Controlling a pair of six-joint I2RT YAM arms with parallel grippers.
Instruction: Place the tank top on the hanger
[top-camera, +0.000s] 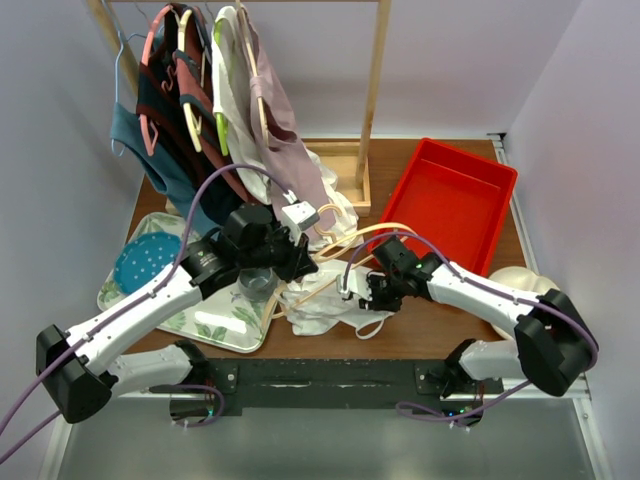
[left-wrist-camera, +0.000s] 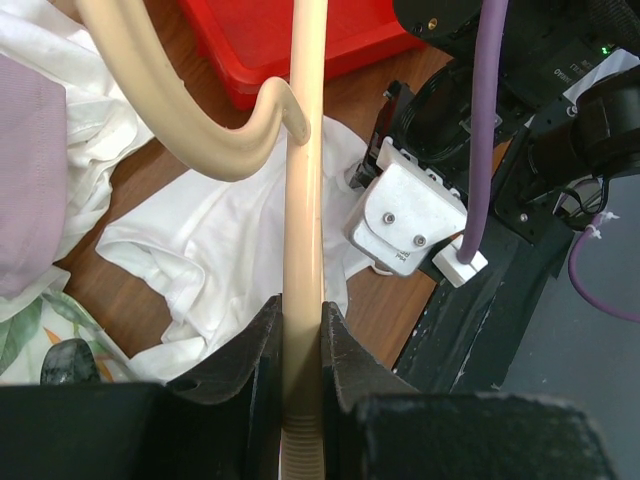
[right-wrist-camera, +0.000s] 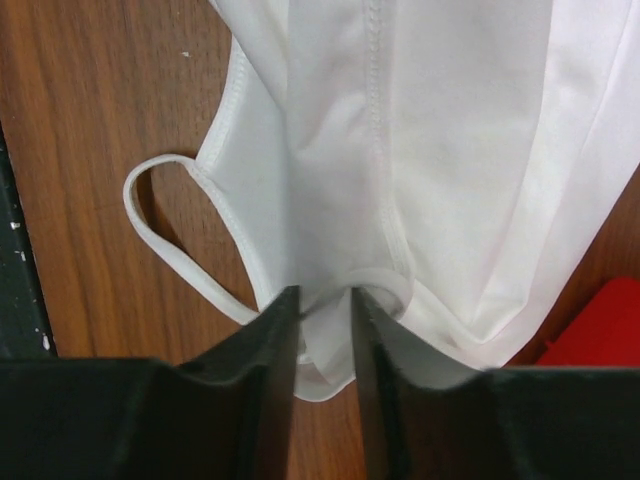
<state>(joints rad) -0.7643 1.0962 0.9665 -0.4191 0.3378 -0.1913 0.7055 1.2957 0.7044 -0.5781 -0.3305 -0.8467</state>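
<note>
- White fabric of the tank top (top-camera: 325, 302) lies crumpled on the wooden surface (top-camera: 420, 337), close to the near edge and about midway along it.
- One narrow strap (right-wrist-camera: 128, 200) loops free on the wood.
- Left tool (left-wrist-camera: 301, 322) is clamped on a bar of the cream hanger (left-wrist-camera: 304, 190), holding it just over the cloth.
- Right tool (right-wrist-camera: 325, 300) pinches a fold at the top's neckline, beside that strap.
- Step in hand, as I judge: both pieces are held, threading not begun.
- Next move calls for lifting the pinched edge so an opening gapes, then feeding a hanger arm through.
</note>
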